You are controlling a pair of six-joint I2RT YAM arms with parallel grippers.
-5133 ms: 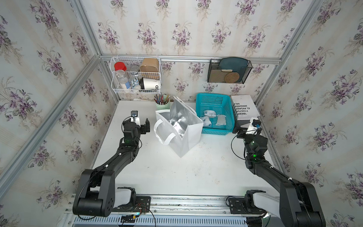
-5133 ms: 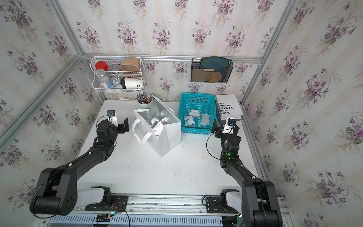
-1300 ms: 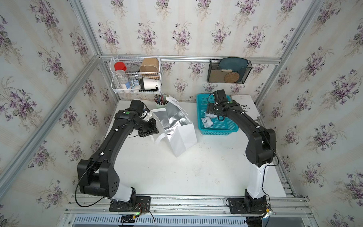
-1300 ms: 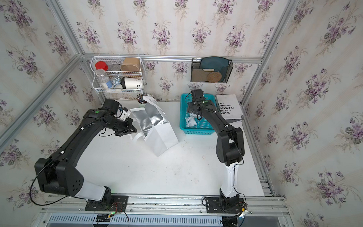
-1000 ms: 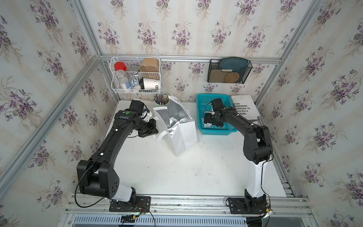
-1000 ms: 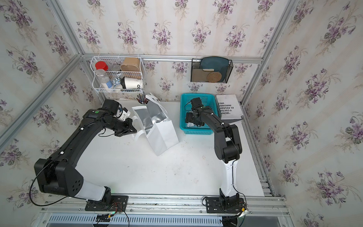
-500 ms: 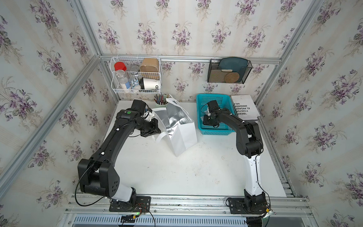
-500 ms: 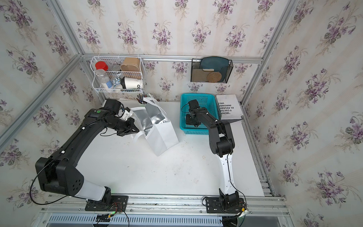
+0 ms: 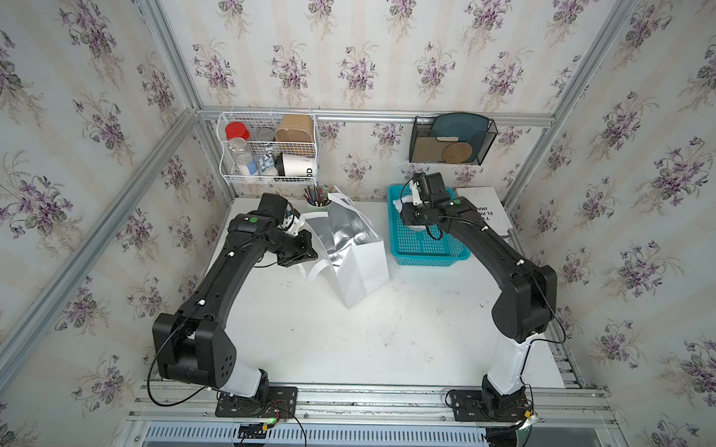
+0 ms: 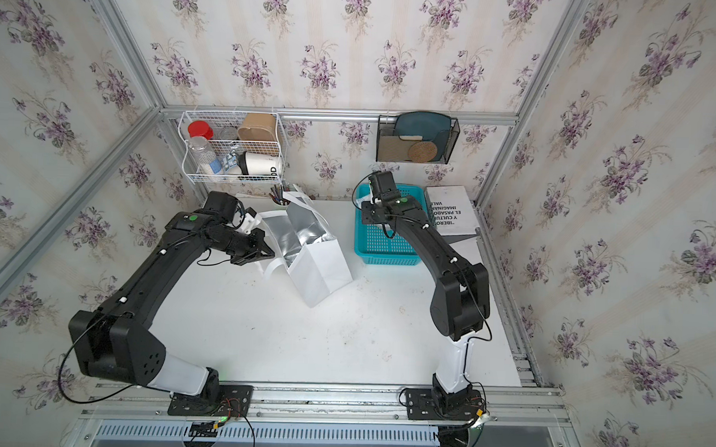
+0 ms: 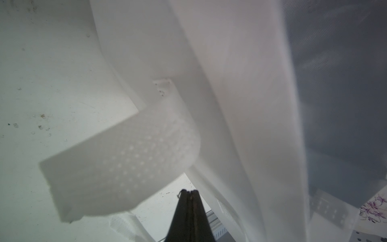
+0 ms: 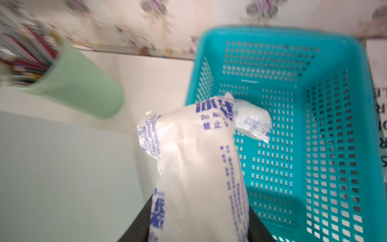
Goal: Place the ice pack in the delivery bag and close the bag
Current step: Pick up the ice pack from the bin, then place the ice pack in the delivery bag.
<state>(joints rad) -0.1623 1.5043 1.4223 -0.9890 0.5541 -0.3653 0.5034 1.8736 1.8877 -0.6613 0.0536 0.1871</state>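
Gripping ice pack (image 12: pixel 194 163) w/ R gripper (image 12: pixel 198 229), jaws half-closed round it, at basket (image 12: pixel 272 33) edge. Pinching L gripper (image 11: pixel 189 191) fully together, poss. on delivery bag (image 9: pixel 363 267).

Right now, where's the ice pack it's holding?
In the right wrist view, the ice pack is clamped in the right end effector, over the turquoise basket, near its edge.

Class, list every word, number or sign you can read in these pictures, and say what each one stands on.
"Do No" (cut off) and "禁止", in blue: ice pack.
"EL PASADO" and "IMAGINAR", upside down, the other lines partly hidden: white book.
"OD": white cup.
The ice pack's fine print: too blurred to read.
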